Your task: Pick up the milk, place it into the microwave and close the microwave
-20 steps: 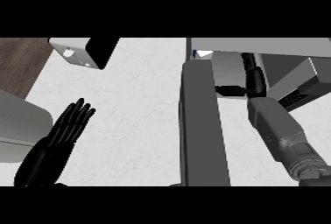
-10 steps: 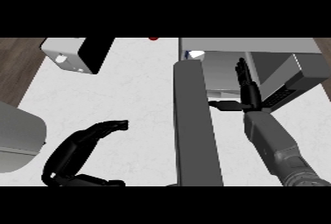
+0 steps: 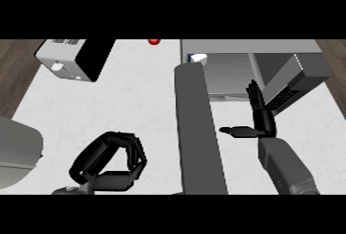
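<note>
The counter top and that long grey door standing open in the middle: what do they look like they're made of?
The counter top looks like pale stone or laminate: near-white with faint grey mottling and a matte face. Which of the two, I cannot tell. The open microwave door looks like painted metal or plastic: an even dull grey with no grain and no sharp reflections.

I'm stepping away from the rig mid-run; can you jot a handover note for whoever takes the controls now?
Left hand: fingers curled, holding nothing, low over the white counter.
Right hand: open, fingers straight, thumb out toward the open grey microwave door, in front of the grey microwave.
Milk: a small white-and-blue item shows at the cavity's back left corner, apparently the carton, so placing looks done.
Left: swing the door shut.
</note>
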Available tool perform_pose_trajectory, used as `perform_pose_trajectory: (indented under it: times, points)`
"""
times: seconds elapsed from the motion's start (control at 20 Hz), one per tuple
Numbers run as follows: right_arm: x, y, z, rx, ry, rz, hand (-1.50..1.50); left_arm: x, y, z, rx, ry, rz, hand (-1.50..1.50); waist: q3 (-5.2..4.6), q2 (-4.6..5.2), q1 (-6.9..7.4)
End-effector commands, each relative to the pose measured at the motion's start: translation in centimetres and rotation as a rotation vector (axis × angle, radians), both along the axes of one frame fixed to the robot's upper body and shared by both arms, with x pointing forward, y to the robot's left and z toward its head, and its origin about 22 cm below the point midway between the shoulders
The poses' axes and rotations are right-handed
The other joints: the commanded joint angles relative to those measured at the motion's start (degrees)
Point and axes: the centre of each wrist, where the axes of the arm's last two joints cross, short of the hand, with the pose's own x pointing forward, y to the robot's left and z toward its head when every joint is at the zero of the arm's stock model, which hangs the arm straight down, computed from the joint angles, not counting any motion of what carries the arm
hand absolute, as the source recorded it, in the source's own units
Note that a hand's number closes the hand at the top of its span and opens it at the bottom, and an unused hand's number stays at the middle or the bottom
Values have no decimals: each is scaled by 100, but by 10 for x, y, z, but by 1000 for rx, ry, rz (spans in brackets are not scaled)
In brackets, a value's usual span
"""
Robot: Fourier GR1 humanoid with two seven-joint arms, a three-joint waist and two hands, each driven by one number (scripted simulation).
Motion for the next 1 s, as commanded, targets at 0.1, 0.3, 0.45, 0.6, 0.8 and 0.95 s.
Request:
perform_pose_trajectory:
  times: [0.1,0.3,0.45,0.6,0.8,0.95]
  points:
    - [-31,-37,-7,-35,19,33,-150,13,-33,-7,122,12,-81,150,-10,-47,-176]
    - [-54,-44,-10,-3,3,56,-150,19,-58,-28,183,43,-173,150,-13,-39,-226]
    - [-74,-36,-4,-18,-38,51,-150,13,-68,-49,189,59,-207,150,-17,-38,-218]
    - [-82,-47,18,-11,-58,32,-150,0,-87,-71,169,105,-254,150,-19,-29,-237]
    - [-115,-80,43,-12,-71,29,-150,2,-114,-61,201,78,-317,150,-16,-27,-273]
    - [-130,-62,51,2,-105,-13,-150,-12,-135,-84,272,70,-356,150,-13,5,-236]
